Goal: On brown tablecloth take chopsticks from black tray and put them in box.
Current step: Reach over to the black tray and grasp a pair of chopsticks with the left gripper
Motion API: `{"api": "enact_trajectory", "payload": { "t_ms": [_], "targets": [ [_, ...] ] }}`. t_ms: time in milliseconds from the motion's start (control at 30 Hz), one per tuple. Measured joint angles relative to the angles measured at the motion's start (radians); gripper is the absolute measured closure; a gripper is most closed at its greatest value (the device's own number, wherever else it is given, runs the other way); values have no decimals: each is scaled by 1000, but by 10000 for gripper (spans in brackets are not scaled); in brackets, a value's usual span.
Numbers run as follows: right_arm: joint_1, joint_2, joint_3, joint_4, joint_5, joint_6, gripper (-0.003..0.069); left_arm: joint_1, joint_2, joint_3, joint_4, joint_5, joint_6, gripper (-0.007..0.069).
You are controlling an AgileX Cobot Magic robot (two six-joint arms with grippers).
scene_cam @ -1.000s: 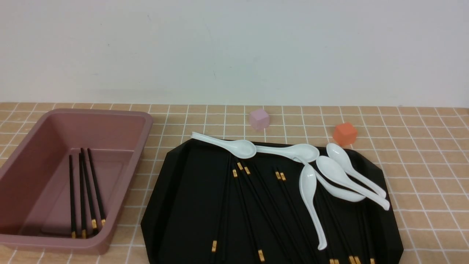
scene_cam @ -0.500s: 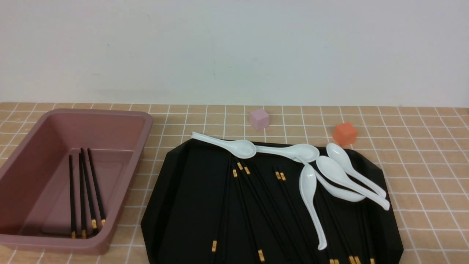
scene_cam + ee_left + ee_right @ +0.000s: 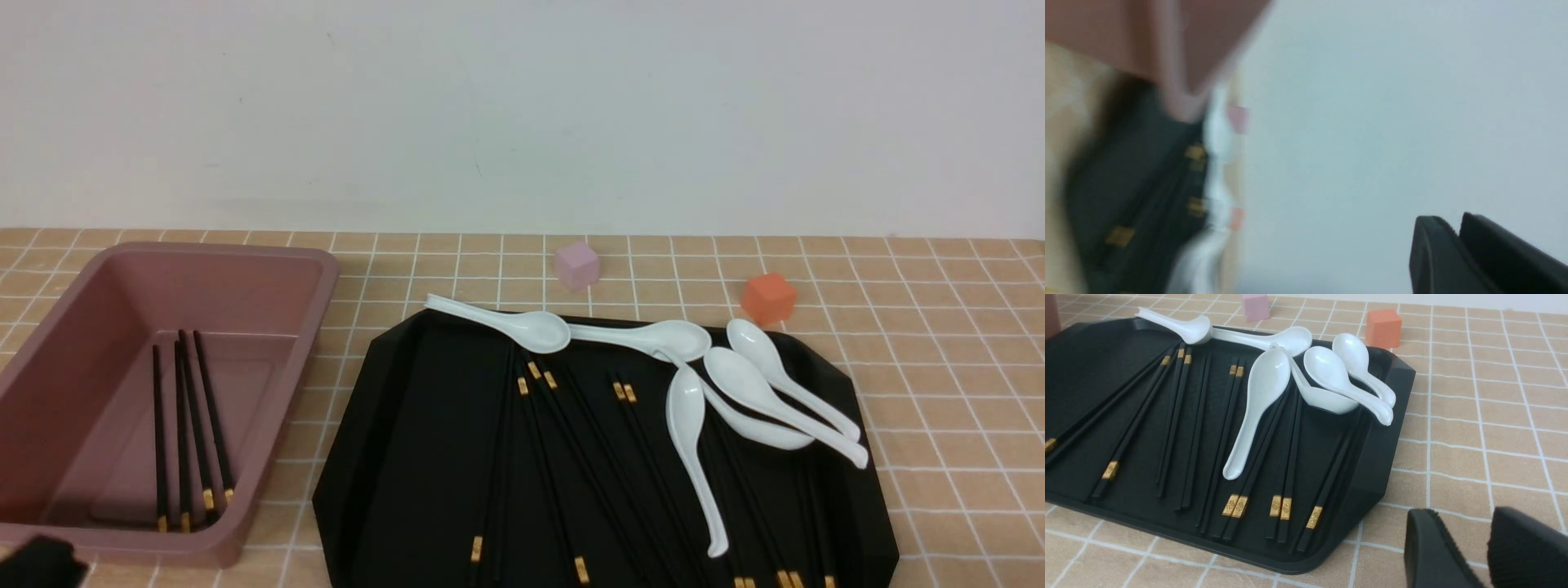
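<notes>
The black tray (image 3: 359, 425) lies mid-table on the brown tablecloth (image 3: 939, 367), with several black chopsticks (image 3: 563, 457) on it, some under white spoons (image 3: 690, 425). Four chopsticks (image 3: 184, 425) lie inside the pink-brown box (image 3: 322, 269) at the left. A black part of my left arm (image 3: 37, 563) shows at the lower left corner, in front of the box. In the blurred left wrist view my left gripper (image 3: 1453, 222) is shut and empty against the wall. My right gripper (image 3: 1466, 516) stands open and empty over the cloth, off the near right corner of the tray (image 3: 1384, 433).
A pink cube (image 3: 577, 265) and an orange cube (image 3: 768, 298) sit on the cloth just behind the tray. One spoon handle (image 3: 457, 309) sticks out over the tray's far left rim. A pale wall closes the back of the table.
A black part of my left arm has come into the front view at the lower left corner. The chopsticks, spoons, tray and box have not moved.
</notes>
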Motion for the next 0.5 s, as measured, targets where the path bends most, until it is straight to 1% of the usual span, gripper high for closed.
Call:
{"api": "enact_trajectory", "payload": {
  "t_ms": [33, 67, 100, 133, 200, 267, 300, 333, 433, 500],
  "targets": [
    [0, 0, 0, 0, 0, 0, 419, 0, 0, -18, -3, 0, 5, 547],
    [0, 0, 0, 0, 0, 0, 419, 0, 0, -123, 8, -1, 60, 582],
    [0, 0, 0, 0, 0, 0, 419, 0, 1, -164, 20, -2, 104, 601],
    [0, 0, 0, 0, 0, 0, 419, 0, 11, -248, 54, 7, 181, 625],
    [0, 0, 0, 0, 0, 0, 419, 0, 77, -385, 114, 62, 300, 637],
    [0, 0, 0, 0, 0, 0, 419, 0, 157, -460, 150, 132, 349, 637],
    [0, 0, 0, 0, 0, 0, 419, 0, 273, -548, 202, 265, 392, 637],
    [0, 0, 0, 0, 0, 0, 419, 0, 323, -588, 232, 344, 404, 637],
    [0, 0, 0, 0, 0, 0, 419, 0, 599, -723, 370, 661, 432, 637],
    [0, 0, 0, 0, 0, 0, 419, 0, 773, -788, 438, 792, 465, 637]
  ]
}}
